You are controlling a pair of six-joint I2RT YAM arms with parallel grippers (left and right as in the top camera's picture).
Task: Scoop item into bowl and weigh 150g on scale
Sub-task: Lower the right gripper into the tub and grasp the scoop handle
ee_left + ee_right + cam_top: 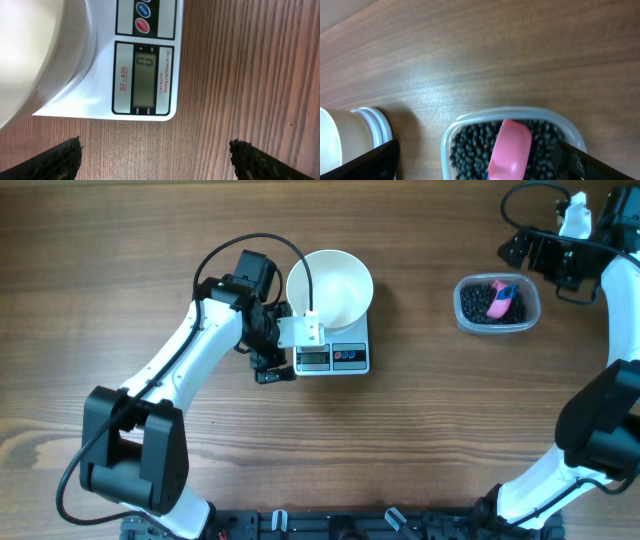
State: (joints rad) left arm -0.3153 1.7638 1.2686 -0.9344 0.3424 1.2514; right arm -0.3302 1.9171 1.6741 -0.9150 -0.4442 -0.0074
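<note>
I count one scale on the tabletop, and one white bowl sits on its platform, with no beans showing in it. Well to the right of the scale stands one clear tub, which holds the heap of black beans, and one pink scoop lies on top of them. The left claw sits just beside the scale's left side with its jaws spread wide and nothing between them. The right claw is far right of the scale, near the tub, equally wide open and empty. Only the left wrist view lets me read the scale: one grey display showing zero, plus three round buttons, two blue and one red. The right wrist view also shows the white bowl on the scale's platform.
</note>
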